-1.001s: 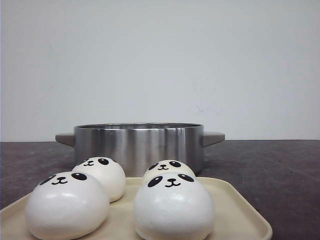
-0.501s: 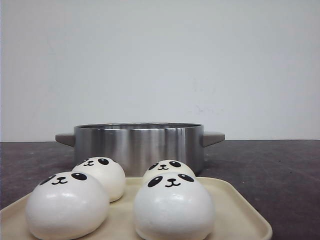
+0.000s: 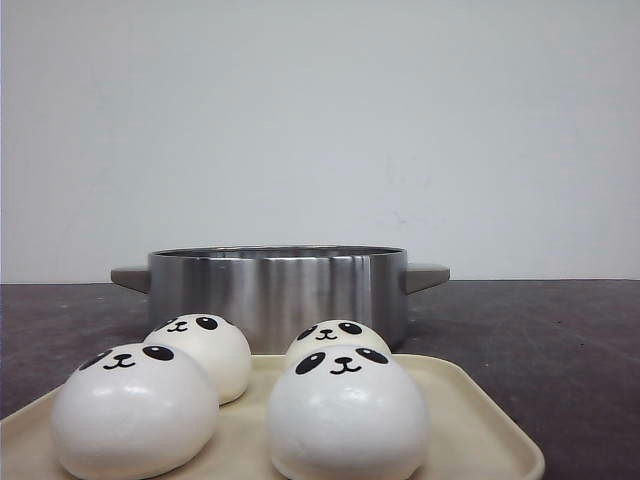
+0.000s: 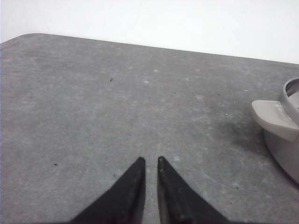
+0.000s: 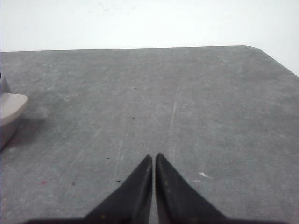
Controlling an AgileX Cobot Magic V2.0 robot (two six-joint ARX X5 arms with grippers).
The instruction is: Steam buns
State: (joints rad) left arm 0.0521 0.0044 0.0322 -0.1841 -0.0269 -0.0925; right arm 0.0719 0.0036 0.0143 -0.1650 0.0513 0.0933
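Front view: nothing has shifted over the last second, so the task has not begun. Four glossy white dome-shaped panda-faced buns [image 3: 345, 412] sit on a cream rectangular tray [image 3: 480, 430]. Behind it stands a brushed steel two-handled pot [image 3: 278, 292]; its contents cannot be seen.

Left wrist view: the left tool [image 4: 150, 162], tips nearly together, holds nothing above the grey table [image 4: 117, 102], near the pot handle [image 4: 274, 119].

Right wrist view: the right tool [image 5: 153, 157] is pressed together, empty.
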